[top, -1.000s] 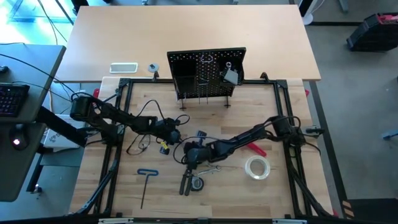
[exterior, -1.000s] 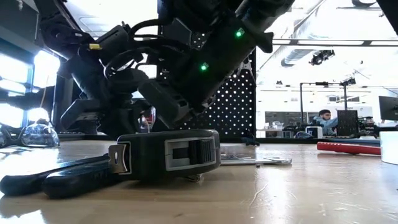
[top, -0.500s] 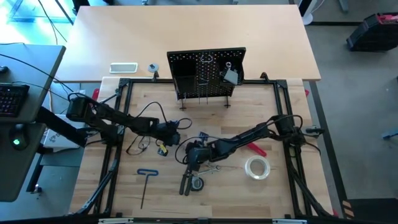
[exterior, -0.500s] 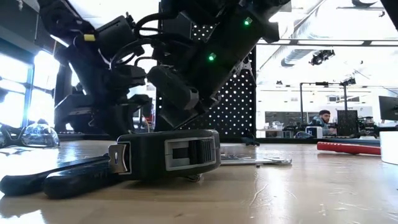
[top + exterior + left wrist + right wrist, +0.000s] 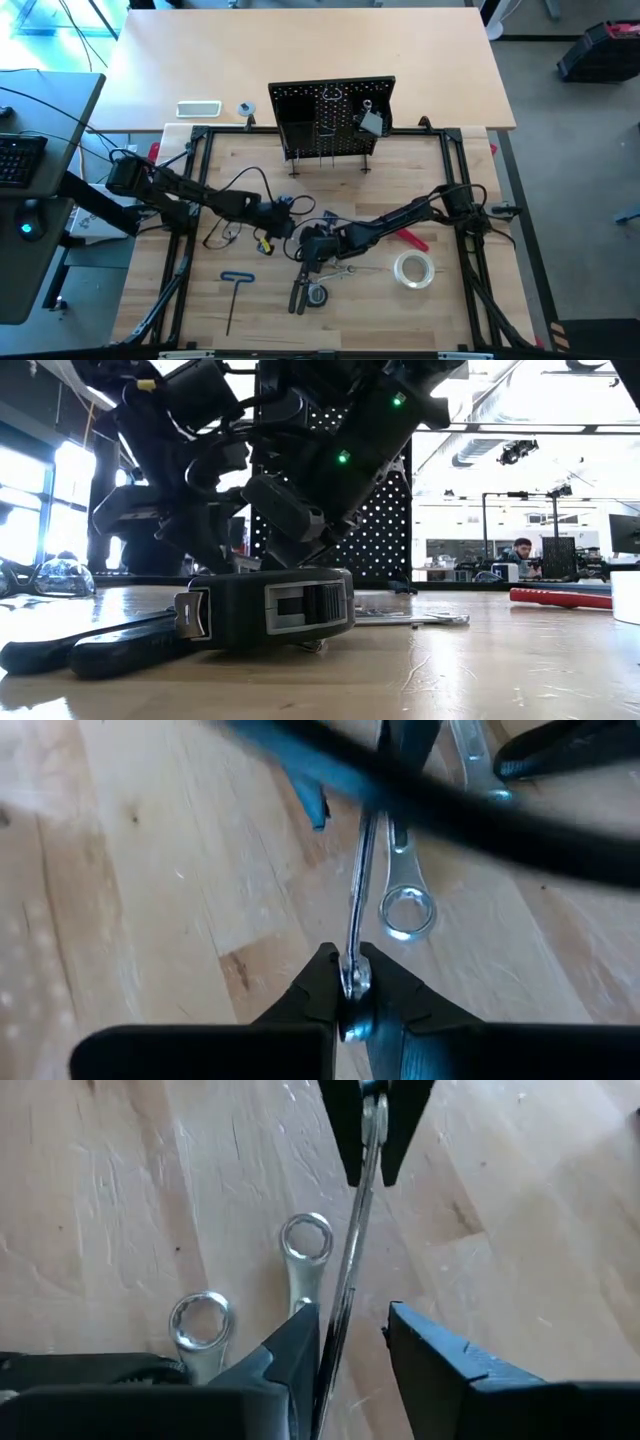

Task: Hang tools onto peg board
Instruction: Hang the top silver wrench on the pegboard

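Blurred cable (image 5: 430,795) crosses left wrist view, hiding wrench (image 5: 356,910) far end.

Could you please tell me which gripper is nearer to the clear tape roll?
Right. The right gripper hovers just left of the tape roll; the left gripper sits farther left.

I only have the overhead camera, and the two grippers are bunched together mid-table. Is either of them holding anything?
Observer: Yes. The left gripper is shut on one end of a thin silver wrench, held edge-on above the wood.
Operator: And the right one?
Observer: The right gripper is open. The same wrench runs between its fingers.
Operator: Anything underneath them?
Observer: Two more wrenches lie flat on the table, ring ends showing.
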